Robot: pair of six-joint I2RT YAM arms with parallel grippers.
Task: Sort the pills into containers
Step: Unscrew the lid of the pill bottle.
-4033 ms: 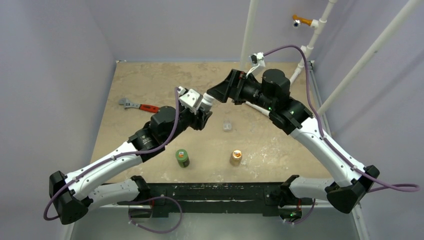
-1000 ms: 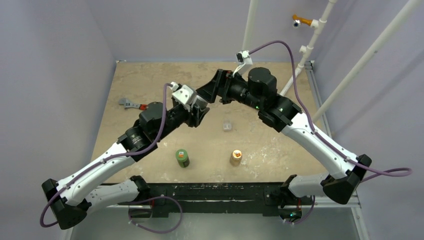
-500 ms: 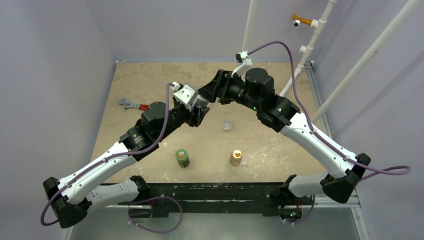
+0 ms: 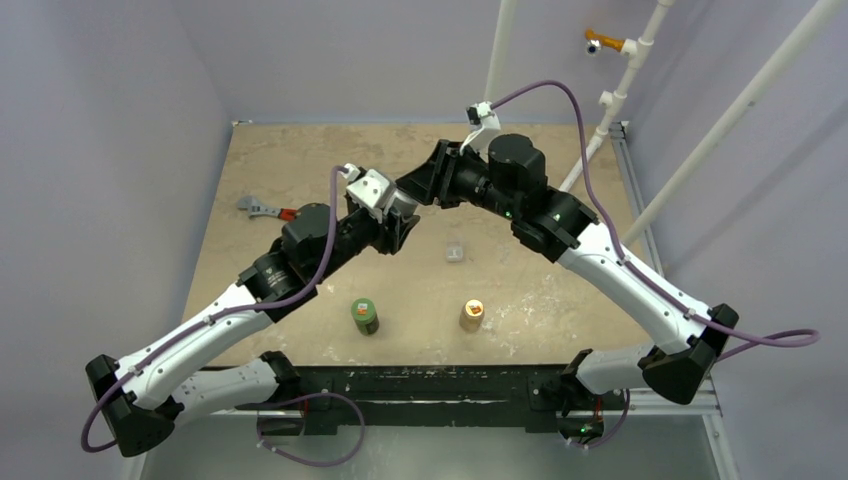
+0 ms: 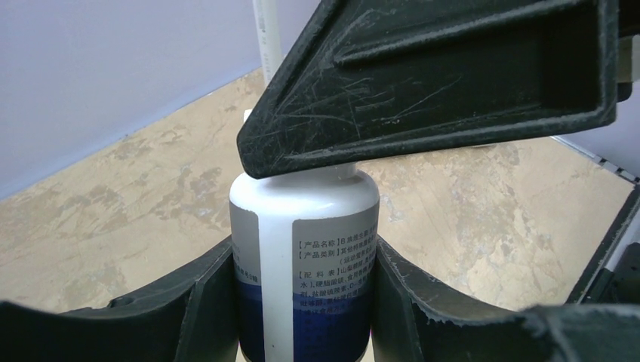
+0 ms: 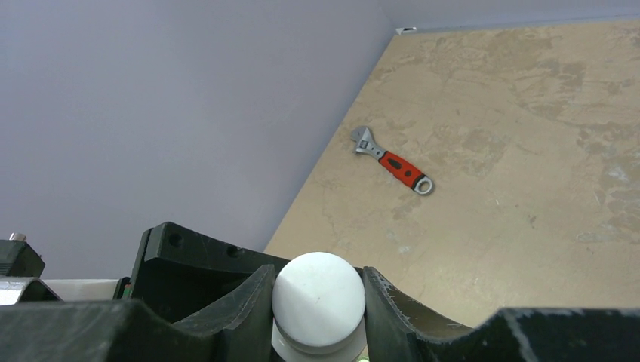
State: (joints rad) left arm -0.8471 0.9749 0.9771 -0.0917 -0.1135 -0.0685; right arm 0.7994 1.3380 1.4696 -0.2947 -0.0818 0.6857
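Top cam looks down on whole table (image 4: 300, 160); both wrist cams sit close-up on same white bottle (image 5: 302, 226).

Table from above
Wrench (image 4: 277, 212) lies far left on the table (image 4: 300, 160); case (image 4: 455, 251) sits mid-table, right of the raised bottle (image 5: 302, 256); nearer the bases stand the left bottle (image 4: 364, 316) and right bottle (image 4: 471, 315).

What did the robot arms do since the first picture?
The left arm rose a little and the right arm slid a little left. The right arm came to the bottle that the left arm holds, and its jaws closed around the white cap. The green bottle, orange bottle, clear case and wrench stayed put.
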